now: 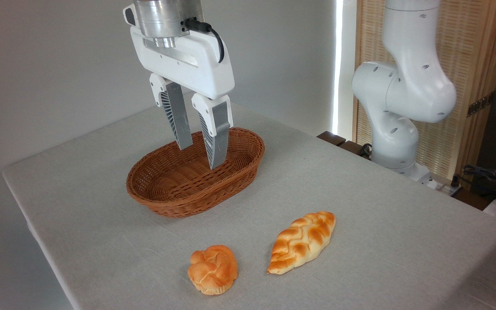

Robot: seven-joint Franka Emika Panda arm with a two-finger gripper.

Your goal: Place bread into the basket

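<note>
The bread [302, 242], a golden-orange braided loaf with pointed ends, lies on the grey tablecloth near the front, right of centre. The oval brown wicker basket [168, 202] stands further back and to the left, with nothing inside it. My gripper [199, 157] hangs above the basket, fingers pointing down. The fingers are apart, so it is open, and nothing is between them. The bread lies well apart from the gripper, down and to the right.
A smaller round knotted bun [213, 269] sits left of the loaf near the table's front edge. The white arm base [403, 94] rises at the back right, beside a wooden slatted screen [467, 64]. Cables lie at the far right.
</note>
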